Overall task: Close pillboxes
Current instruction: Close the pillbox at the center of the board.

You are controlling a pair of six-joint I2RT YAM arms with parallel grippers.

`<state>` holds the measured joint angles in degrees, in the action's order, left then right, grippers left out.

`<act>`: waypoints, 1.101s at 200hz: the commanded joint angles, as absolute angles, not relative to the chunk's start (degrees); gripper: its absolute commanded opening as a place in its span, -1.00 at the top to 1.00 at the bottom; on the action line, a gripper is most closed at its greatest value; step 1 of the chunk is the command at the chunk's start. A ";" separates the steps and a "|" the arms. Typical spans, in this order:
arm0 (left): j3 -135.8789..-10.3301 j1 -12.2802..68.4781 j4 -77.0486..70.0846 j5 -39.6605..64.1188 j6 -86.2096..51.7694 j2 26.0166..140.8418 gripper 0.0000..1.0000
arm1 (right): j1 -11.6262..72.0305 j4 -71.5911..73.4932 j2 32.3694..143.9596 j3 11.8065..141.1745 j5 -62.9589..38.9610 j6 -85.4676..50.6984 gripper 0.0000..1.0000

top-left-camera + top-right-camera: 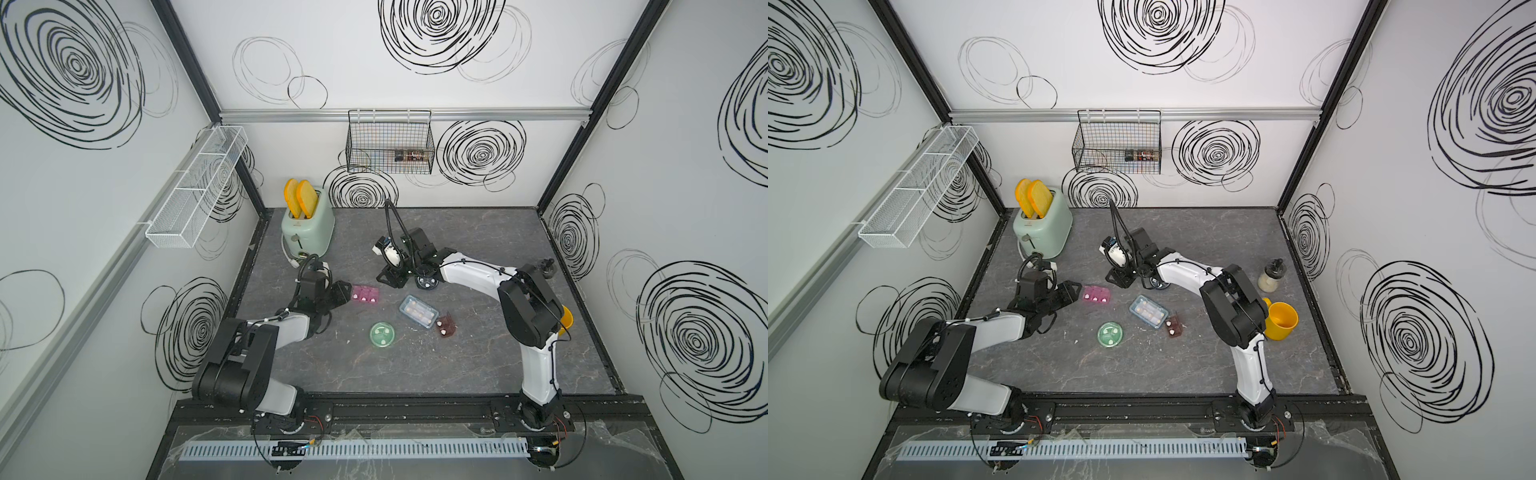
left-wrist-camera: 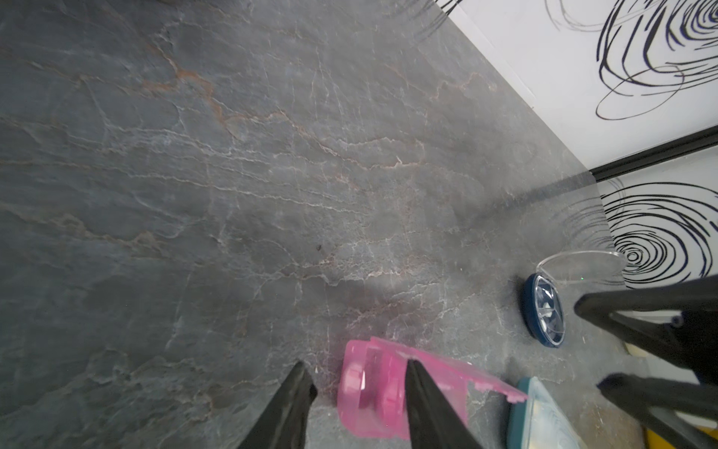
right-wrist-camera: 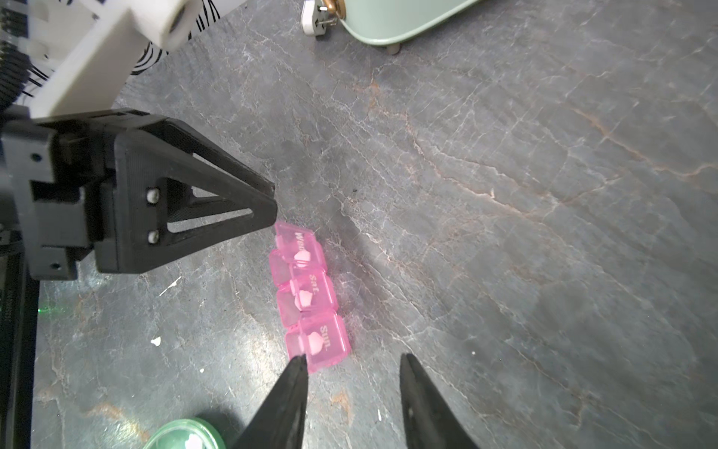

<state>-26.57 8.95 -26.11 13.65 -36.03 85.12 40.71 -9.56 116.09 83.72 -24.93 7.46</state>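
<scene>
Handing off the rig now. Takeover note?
Left gripper: open, tips at one end of the pink box.
Right gripper: open, empty, at its other end.
Dark round box: clear lid up, open. Brown box looks open.
Green box, blue-grey box: lids unclear.
Done: nothing confirmed. To do: shut pink, dark, brown; check the rest.

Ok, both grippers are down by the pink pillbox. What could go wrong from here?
1. The left gripper and right gripper sit at opposite ends of the pink pillbox. A push from either end could skid or tip it, and its white pills might spill, since I can't tell if the lids are latched.
2. The dark round pillbox lies close by the right arm's wrist with its clear lid standing open. A sweep of that arm could knock it.
</scene>
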 commanded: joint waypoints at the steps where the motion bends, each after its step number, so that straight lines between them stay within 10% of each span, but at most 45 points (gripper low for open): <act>1: -25.76 9.58 -30.18 12.88 -36.34 85.87 0.11 | 41.48 -11.36 117.52 85.46 -25.31 7.12 0.15; 220: -24.25 14.06 -32.64 10.97 -36.87 88.11 0.29 | 44.11 -15.57 121.08 87.76 -23.91 5.38 0.47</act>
<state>-24.73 13.52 -29.43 11.90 -36.07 87.61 43.55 -13.61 120.03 86.63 -24.21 5.17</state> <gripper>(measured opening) 0.357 0.272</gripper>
